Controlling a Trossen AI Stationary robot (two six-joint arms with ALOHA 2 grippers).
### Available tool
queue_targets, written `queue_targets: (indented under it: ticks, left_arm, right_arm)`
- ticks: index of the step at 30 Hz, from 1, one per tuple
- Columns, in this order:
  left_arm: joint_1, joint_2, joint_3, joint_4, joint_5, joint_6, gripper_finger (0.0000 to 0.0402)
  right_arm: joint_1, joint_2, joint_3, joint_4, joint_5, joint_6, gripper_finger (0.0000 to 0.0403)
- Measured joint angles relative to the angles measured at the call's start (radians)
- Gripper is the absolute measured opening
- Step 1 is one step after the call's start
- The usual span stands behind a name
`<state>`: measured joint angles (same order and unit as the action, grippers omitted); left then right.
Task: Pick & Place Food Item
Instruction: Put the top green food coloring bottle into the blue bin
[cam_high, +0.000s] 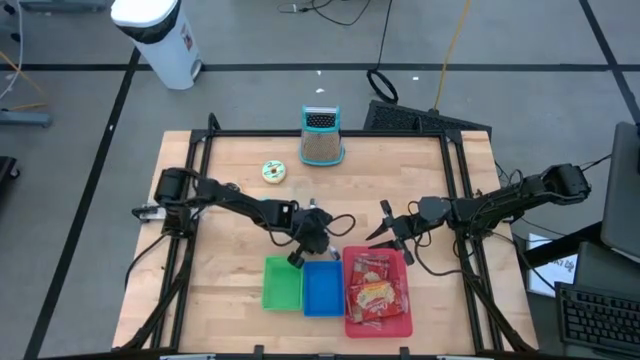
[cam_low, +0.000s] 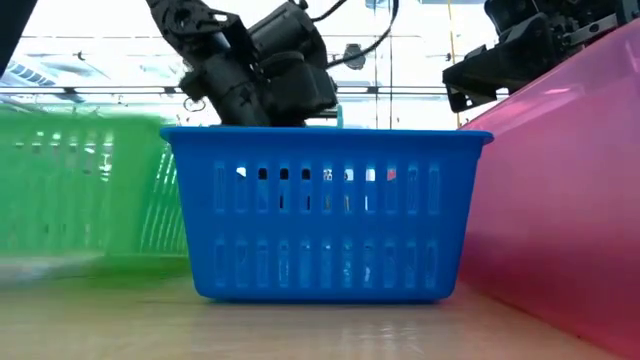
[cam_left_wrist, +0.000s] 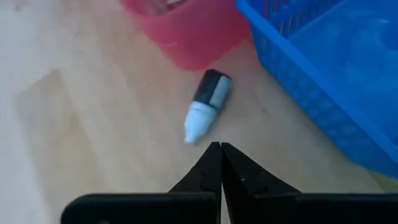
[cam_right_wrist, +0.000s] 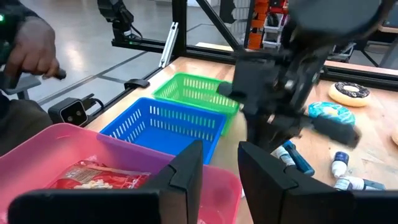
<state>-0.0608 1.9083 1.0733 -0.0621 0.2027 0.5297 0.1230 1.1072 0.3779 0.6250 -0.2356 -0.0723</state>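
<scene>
Bottle (cam_left_wrist: 208, 106) lies on the table just beside my blue basket (cam_left_wrist: 323, 81); left gripper (cam_left_wrist: 220, 152) pinched together, empty, near it. Right gripper (cam_right_wrist: 219, 165), fingers apart, hangs over the pink bin (cam_right_wrist: 74, 149).

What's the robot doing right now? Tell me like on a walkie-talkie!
Left gripper shut, empty, near blue basket. Right gripper open, over pink basket. Small bottle lying loose on table. Nothing blocking.

table (cam_high: 230, 180): pale matt wood | blue basket (cam_low: 325, 215): slotted glossy plastic | pink bin (cam_low: 560, 200): smooth translucent plastic
</scene>
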Motion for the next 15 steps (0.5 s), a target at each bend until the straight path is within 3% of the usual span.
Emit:
queue_targets:
  ticks: [5,11,15]
  left_arm:
    - [0.001,0.045,0.000,0.050,0.040,-0.004,0.0001]
    - [0.000,0.047,0.000,0.100,0.163,0.020,0.0001]
    - [0.000,0.047,0.000,0.149,0.164,0.014,0.0001]
  right_arm:
    - [0.000,0.000,0.001,0.000,0.000,0.000,0.0091]
    - [-0.013,0.000,0.001,0.002,0.001,0.000,0.0091]
    - [-0.026,0.000,0.001,0.002,0.000,0.000,0.0091]
